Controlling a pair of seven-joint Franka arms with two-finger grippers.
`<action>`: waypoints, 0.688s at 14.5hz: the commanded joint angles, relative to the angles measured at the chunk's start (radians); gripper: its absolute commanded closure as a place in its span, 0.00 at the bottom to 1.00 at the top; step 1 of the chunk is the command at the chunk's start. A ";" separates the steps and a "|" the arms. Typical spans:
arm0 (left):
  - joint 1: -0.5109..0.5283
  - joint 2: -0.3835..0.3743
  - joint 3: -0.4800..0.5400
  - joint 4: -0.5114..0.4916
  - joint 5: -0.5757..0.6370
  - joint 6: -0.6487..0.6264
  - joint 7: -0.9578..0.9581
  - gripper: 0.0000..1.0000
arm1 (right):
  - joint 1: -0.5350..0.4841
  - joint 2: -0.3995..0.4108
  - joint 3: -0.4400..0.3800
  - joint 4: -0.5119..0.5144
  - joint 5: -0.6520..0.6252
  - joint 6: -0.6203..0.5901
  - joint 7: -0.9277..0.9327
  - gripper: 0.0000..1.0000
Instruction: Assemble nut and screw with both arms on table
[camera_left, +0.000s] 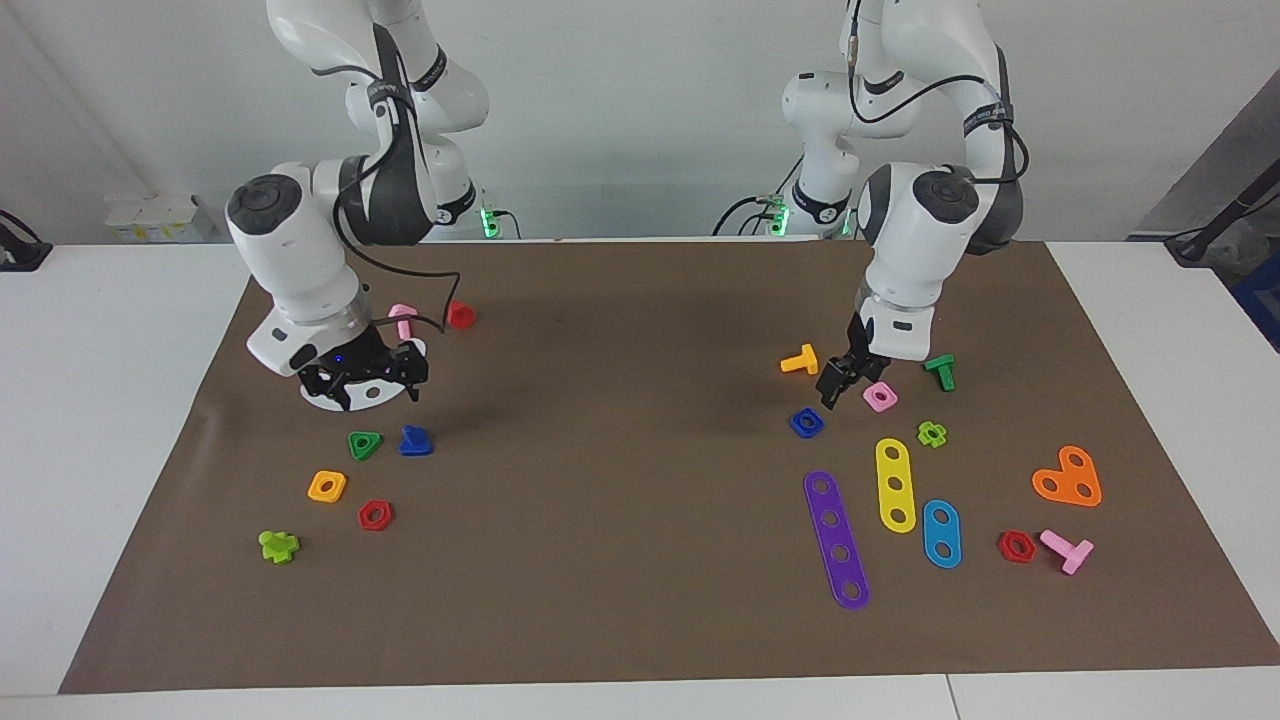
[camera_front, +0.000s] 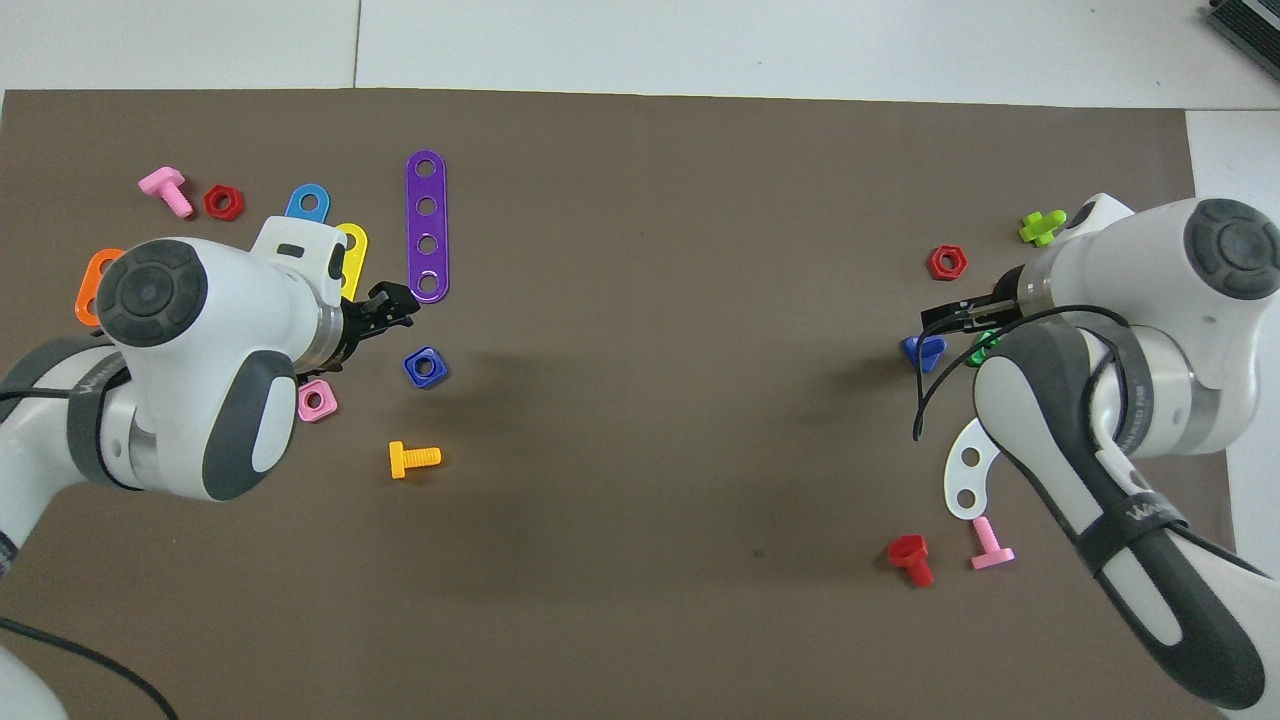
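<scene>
Right now I am at the reaching step, and neither part is picked up yet. At my right arm's (camera_left: 300, 250) end of the counter (camera_left: 100, 450), my right jaws hang released and empty near the blue screw. The screw (camera_left: 415, 441) lies on the brown mat (camera_left: 620, 520) just past the white curved plate, farther from my bases, beside the green triangular nut (camera_left: 364, 444). At my left arm's (camera_left: 915, 230) end, my left jaws are also released and hold nothing. They hover near the blue nut (camera_left: 880, 397). The nut (camera_left: 806, 422) lies flat on the mat just beside them, hole up.

I judge that each pair of jaws next needs a short shift over its own blue piece. Then comes a drop to straddle it and a clench, without nudging the neighbours.
</scene>
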 joint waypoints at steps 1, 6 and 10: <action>-0.043 0.038 0.017 -0.055 -0.013 0.120 -0.041 0.00 | -0.010 0.013 0.007 -0.057 0.026 0.085 -0.042 0.09; -0.095 0.129 0.021 -0.057 0.004 0.148 -0.033 0.06 | 0.009 0.029 0.008 -0.112 0.026 0.159 -0.047 0.42; -0.093 0.129 0.021 -0.052 0.020 0.133 -0.023 0.19 | 0.004 0.027 0.007 -0.131 0.026 0.164 -0.056 0.54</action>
